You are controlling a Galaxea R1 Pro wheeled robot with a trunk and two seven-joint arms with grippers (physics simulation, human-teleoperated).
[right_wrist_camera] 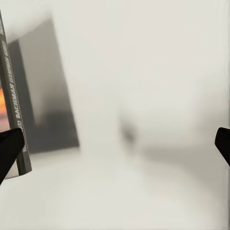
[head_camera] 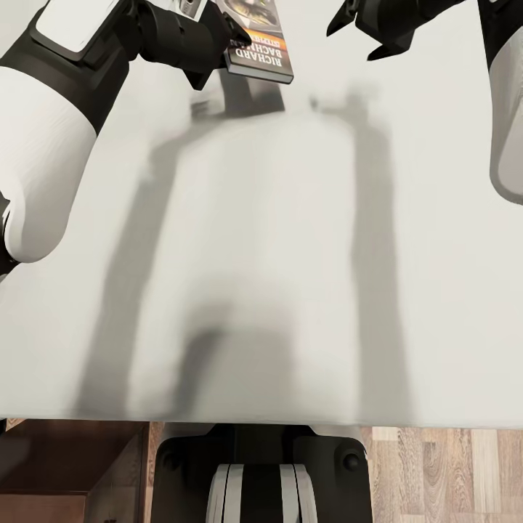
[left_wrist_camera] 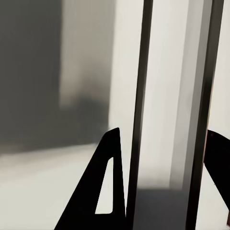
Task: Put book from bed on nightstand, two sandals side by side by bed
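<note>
1. The bed [head_camera: 290,254] spreads its plain off-white mattress across most of the head view, with long grey arm shadows falling across it.
2. The left claw [head_camera: 231,35] sits at about 11 o'clock in the head view, its dark fingers closed on the book [head_camera: 260,45].
3. The book has a dark cover with an orange band and white lettering; it is held up off the mattress, tilted, and its shadow lies on the mattress just below it.
4. In the left wrist view the book [left_wrist_camera: 167,115] stands edge-on between the 2 black fingers [left_wrist_camera: 103,191], one on each side of it, with the pale page block between dark cover edges.
5. The right claw [head_camera: 363,35] hangs at about 1 o'clock in the head view, its dark pointed tips spread apart with nothing between them.
6. In the right wrist view the right claw's black fingertips [right_wrist_camera: 9,148] sit wide apart at opposite edges over the mattress, and the book's spine [right_wrist_camera: 14,110] with white lettering shows near one fingertip, apart from it.
7. At 6 o'clock in the head view the robot's base [head_camera: 258,472] stands against the bed edge on the wood-plank floor [head_camera: 443,476].
</note>
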